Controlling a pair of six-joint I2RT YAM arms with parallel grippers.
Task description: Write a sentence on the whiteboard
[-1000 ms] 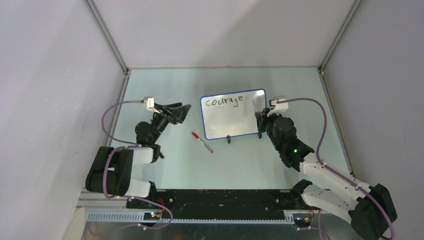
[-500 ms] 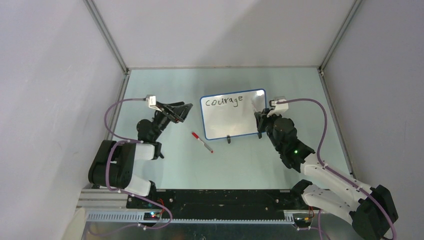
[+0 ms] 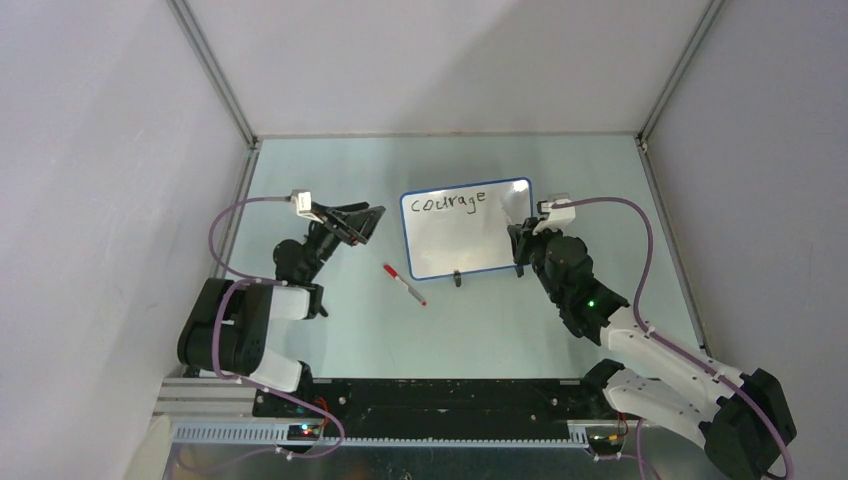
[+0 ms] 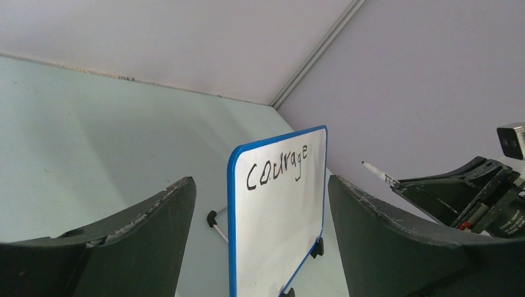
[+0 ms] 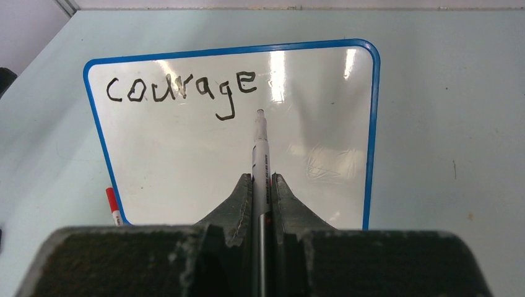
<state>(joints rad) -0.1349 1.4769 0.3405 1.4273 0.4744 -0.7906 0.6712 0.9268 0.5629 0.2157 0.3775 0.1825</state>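
Observation:
The whiteboard [image 3: 467,240] stands propped mid-table, white with a blue rim and black feet. Of the sentence, only the word "courage" [image 3: 448,201] shows, along the top line. My right gripper [image 3: 520,243] is at the board's right edge, shut on a slim white marker [image 5: 260,148]. The marker's tip sits just under the "e" of "courage" [image 5: 179,88]; contact with the whiteboard [image 5: 186,161] is unclear. My left gripper [image 3: 368,222] hovers open and empty left of the board, and its wrist view shows the whiteboard's front at a slant.
A second marker with a red cap [image 3: 404,284] lies on the table by the board's lower left corner, also seen as a red cap [image 5: 112,204]. The board's rear stand leg [image 4: 213,219] rests on the table. Enclosure walls surround the pale table.
The left arm has shifted slightly to the right, staying open. The right gripper, marker and board have not visibly moved.

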